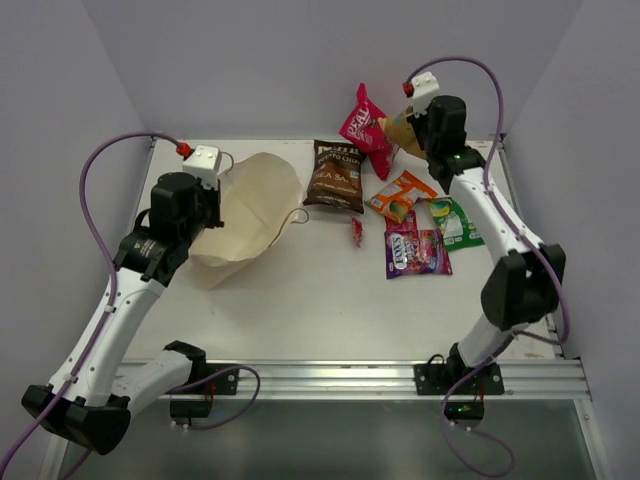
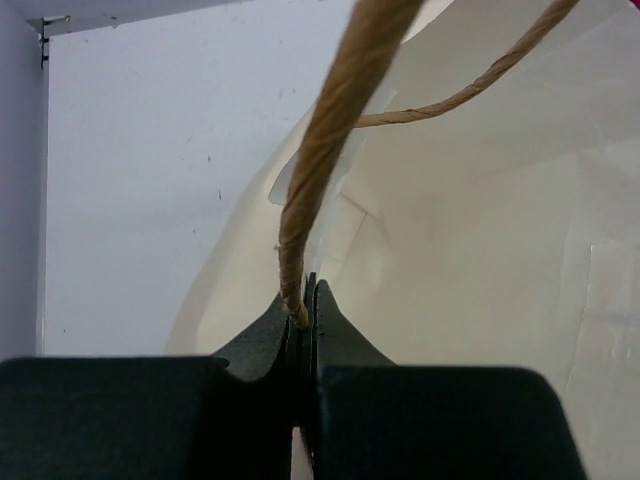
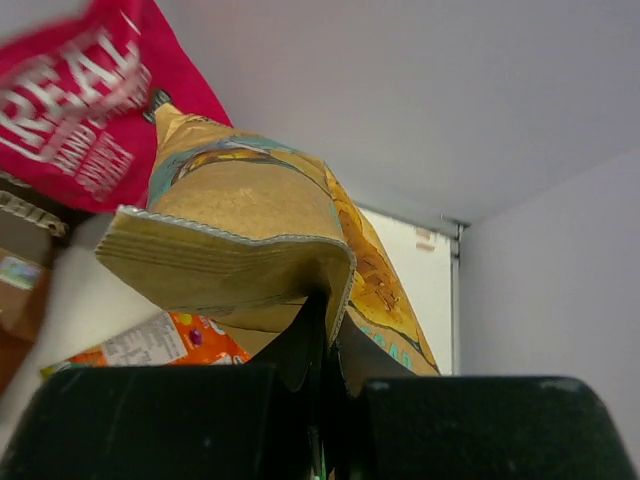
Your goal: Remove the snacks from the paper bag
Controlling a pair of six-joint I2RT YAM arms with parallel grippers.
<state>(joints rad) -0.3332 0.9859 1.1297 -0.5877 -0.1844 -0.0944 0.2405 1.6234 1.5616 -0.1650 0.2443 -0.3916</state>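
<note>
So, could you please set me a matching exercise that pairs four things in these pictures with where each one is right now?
Things:
1. tan-yellow crinkly chip bag
2. thin brown twisted-cord handle
3. dark brown foil packet
4. tiny red packet

Places:
A. flat on the table, beside the beige paper bag
B. clamped in the right gripper
C. lying directly below the dark brown packet in the top view
D. pinched in the left gripper

Pairs: 1-B; 2-D; 3-A; 4-C
</note>
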